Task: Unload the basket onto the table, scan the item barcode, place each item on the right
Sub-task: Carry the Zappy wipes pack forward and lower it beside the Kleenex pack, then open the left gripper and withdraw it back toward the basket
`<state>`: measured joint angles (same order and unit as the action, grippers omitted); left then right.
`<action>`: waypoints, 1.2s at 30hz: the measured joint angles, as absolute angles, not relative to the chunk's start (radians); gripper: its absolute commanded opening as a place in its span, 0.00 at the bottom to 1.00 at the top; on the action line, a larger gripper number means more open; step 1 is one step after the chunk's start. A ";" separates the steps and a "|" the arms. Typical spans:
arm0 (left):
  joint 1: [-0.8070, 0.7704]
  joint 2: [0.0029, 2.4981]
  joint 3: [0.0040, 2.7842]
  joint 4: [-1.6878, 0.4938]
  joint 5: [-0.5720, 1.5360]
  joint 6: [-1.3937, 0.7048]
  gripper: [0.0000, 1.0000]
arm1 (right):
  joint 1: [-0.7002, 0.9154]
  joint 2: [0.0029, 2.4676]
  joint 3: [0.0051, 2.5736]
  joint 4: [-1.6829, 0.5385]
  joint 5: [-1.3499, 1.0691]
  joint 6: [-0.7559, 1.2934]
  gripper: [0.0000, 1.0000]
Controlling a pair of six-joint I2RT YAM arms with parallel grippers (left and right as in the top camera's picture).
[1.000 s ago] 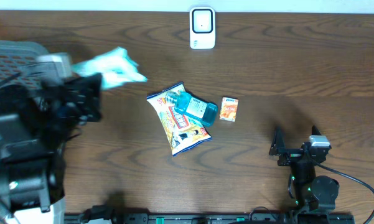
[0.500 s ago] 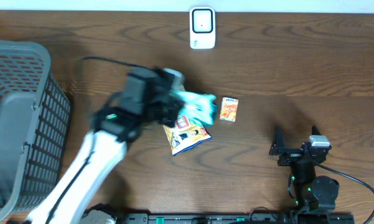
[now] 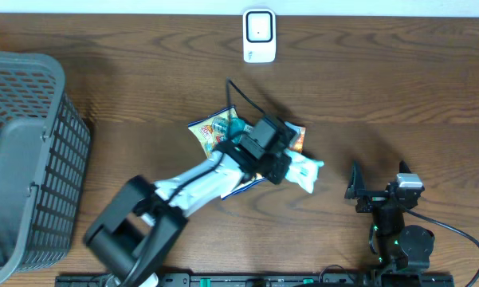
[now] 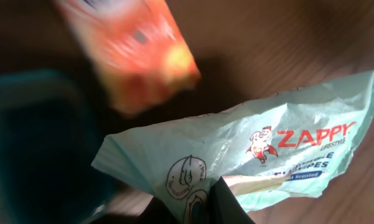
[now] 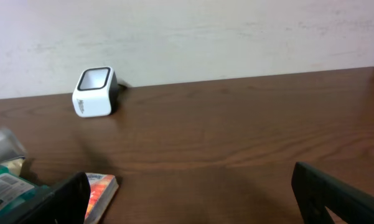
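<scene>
At table centre, a wipes pack (image 3: 307, 172) is held by the left gripper (image 3: 289, 169), whose jaws are closed thin on one crimped edge of the pack (image 4: 286, 155). The pack lies at 3 o'clock of the snack bag (image 3: 213, 130), just beside the orange box (image 3: 297, 137). The right gripper (image 3: 374, 194) is parked at 5 o'clock of the table, jaws fully wide and holding nothing.

The step in hand is judged to be the carry: the pack is gripped but not yet presented. The scanner (image 3: 259, 36) stands at 12 o'clock, well apart from the pack. The next move calls for the pack to be let go at table centre, beside the snack bag.

No barcode is seen in any view; only the printed brand face is shown at the left wrist. Whether the pack rests on the table cannot be told. The box (image 4: 137, 50) is blurred there, and the items under the left arm are largely covered in the overhead view.
</scene>
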<state>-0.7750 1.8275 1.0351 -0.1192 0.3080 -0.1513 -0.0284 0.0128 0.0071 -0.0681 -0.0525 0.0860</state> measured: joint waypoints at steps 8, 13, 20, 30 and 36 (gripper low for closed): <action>-0.817 1.923 1.033 0.165 0.284 -0.251 0.07 | -0.028 0.013 0.007 -0.068 -0.052 0.086 0.99; -0.817 1.983 1.033 0.256 0.125 -0.380 0.07 | -0.028 0.013 0.007 -0.068 -0.052 0.086 0.99; -0.823 2.011 1.034 0.313 -0.046 -0.442 0.08 | -0.028 0.013 0.007 -0.068 -0.052 0.086 0.99; -0.820 2.022 1.034 0.324 -0.174 -0.443 0.36 | -0.028 0.013 0.007 -0.068 -0.052 0.086 0.99; -0.819 1.910 1.032 0.169 -0.164 -0.440 0.58 | -0.028 0.013 0.007 -0.068 -0.052 0.086 0.99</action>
<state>-0.8192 1.9102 1.0325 0.1688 -0.1638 -0.4400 -0.0284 0.0128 0.0071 -0.0677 -0.0525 0.0860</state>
